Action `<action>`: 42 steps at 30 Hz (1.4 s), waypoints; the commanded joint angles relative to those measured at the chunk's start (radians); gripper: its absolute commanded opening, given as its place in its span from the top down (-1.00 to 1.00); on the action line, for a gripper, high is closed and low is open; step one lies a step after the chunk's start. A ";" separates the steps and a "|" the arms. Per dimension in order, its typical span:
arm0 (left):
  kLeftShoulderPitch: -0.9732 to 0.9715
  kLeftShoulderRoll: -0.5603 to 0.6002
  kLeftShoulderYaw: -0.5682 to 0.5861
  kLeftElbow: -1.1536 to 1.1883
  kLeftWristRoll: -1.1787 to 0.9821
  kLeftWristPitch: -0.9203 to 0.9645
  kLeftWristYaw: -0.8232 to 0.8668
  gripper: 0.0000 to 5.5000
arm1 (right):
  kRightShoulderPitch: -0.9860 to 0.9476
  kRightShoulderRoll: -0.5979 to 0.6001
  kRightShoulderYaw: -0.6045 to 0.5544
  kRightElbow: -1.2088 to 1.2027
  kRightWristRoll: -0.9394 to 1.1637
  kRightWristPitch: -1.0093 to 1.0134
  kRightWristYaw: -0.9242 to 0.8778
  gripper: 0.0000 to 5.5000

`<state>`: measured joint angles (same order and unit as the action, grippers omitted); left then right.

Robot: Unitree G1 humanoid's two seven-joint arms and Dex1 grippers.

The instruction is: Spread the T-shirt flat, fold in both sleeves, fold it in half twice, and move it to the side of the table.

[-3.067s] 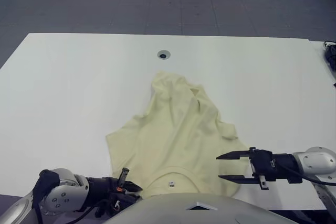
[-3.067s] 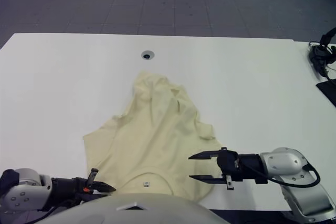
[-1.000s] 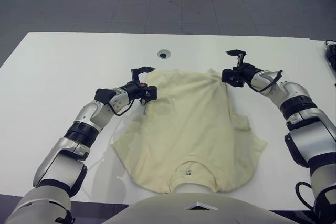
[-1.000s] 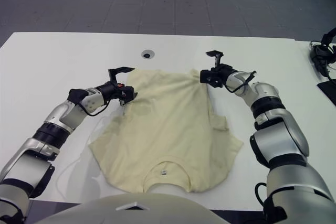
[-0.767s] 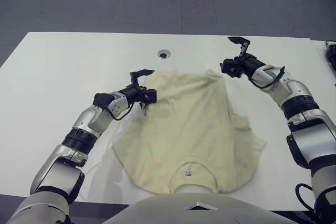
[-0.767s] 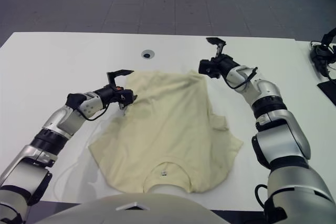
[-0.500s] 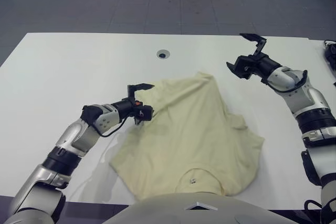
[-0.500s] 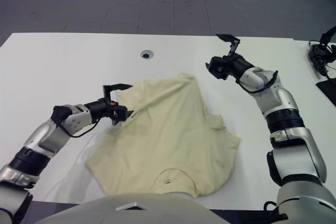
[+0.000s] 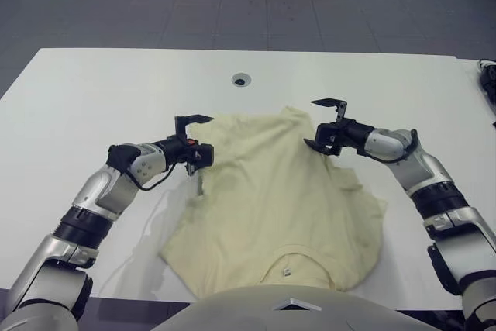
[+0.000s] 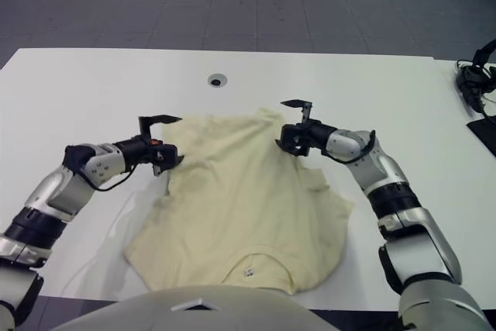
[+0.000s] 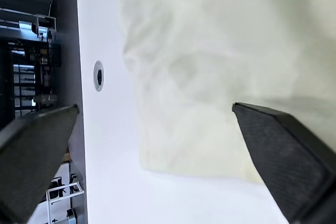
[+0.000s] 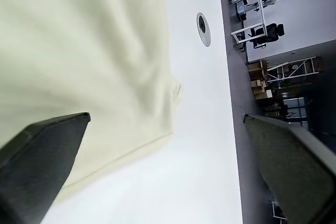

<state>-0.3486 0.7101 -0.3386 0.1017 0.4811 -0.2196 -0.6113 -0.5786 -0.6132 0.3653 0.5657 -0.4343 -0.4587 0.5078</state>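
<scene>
Both arms stretch forward with elbows out, forearms angling in toward one another. The left gripper (image 9: 203,143) and the right gripper (image 9: 310,123) face each other, well apart, each turned on its side with two fingers spread wide, one above the other

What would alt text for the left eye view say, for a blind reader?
A pale yellow T-shirt lies rumpled on a white table, collar toward the robot. The left tool and right tool, both open, are at its far corners, one on each side. A small round hole lies beyond.
</scene>
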 commanded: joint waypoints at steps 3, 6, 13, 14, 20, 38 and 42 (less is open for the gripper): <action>-0.128 -0.069 0.019 0.144 0.012 0.019 0.069 -0.96 | -0.094 0.013 0.065 0.168 -0.097 -0.024 -0.001 -0.96; -0.130 -0.097 -0.013 0.218 0.024 0.000 0.082 -0.96 | -0.091 -0.021 0.099 0.224 -0.150 -0.023 0.012 -0.96; -0.176 -0.195 -0.094 0.412 0.067 -0.033 0.130 -0.96 | -0.058 -0.101 0.128 0.227 -0.176 -0.014 0.052 -0.96; -0.179 -0.207 -0.105 0.425 0.072 -0.039 0.133 -0.96 | -0.039 -0.109 0.120 0.197 -0.150 -0.019 0.077 -0.96; -0.139 -0.186 -0.147 0.397 0.098 -0.068 0.131 -0.96 | 0.203 -0.207 0.061 -0.146 0.063 0.008 0.259 -0.96; -0.046 -0.067 -0.094 0.130 0.094 -0.061 0.058 -0.96 | -0.060 -0.074 -0.082 0.062 0.028 0.088 -0.025 -0.96; -0.050 -0.077 -0.099 0.124 0.097 -0.060 0.056 -0.96 | -0.173 -0.019 -0.041 0.244 -0.037 0.042 -0.097 -0.96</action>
<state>-0.4081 0.6397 -0.4211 0.2147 0.5574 -0.2914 -0.5351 -0.6809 -0.6619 0.3034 0.7291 -0.4447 -0.3943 0.4383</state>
